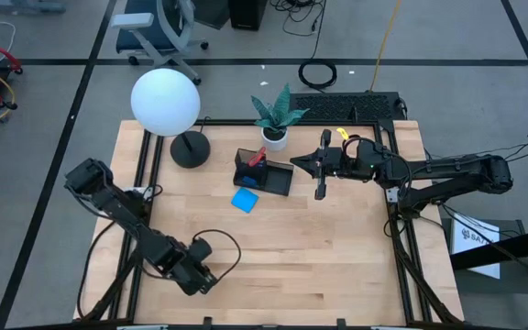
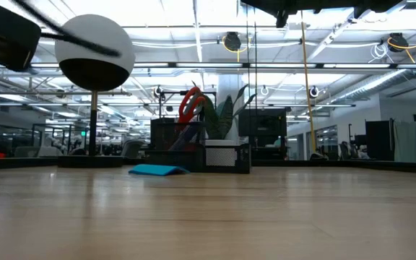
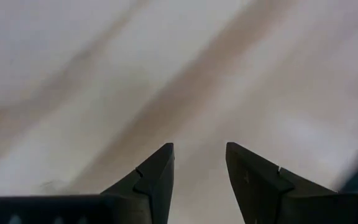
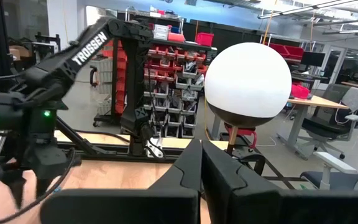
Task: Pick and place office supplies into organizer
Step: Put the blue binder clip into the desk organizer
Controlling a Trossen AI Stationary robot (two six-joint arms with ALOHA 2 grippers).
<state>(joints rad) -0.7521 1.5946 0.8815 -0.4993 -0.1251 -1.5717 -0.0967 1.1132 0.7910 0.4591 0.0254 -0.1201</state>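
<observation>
The black organizer (image 1: 266, 174) stands at the table's far middle, with red scissors handles (image 1: 257, 158) sticking up out of its taller compartment (image 2: 186, 148). A blue note pad (image 1: 244, 200) lies flat on the wood just in front of it, also seen in the low view (image 2: 157, 170). My left gripper (image 1: 204, 280) is over the near left of the table, pointing down and open over bare wood (image 3: 199, 163). My right gripper (image 1: 292, 166) hovers shut, level, just right of the organizer (image 4: 202, 163).
A lamp with a white globe (image 1: 165, 101) and a round black base (image 1: 189, 149) stands at the far left. A white plant pot (image 1: 275, 137) stands behind the organizer. Bare wood (image 1: 319, 257) stretches across the near and right parts of the table.
</observation>
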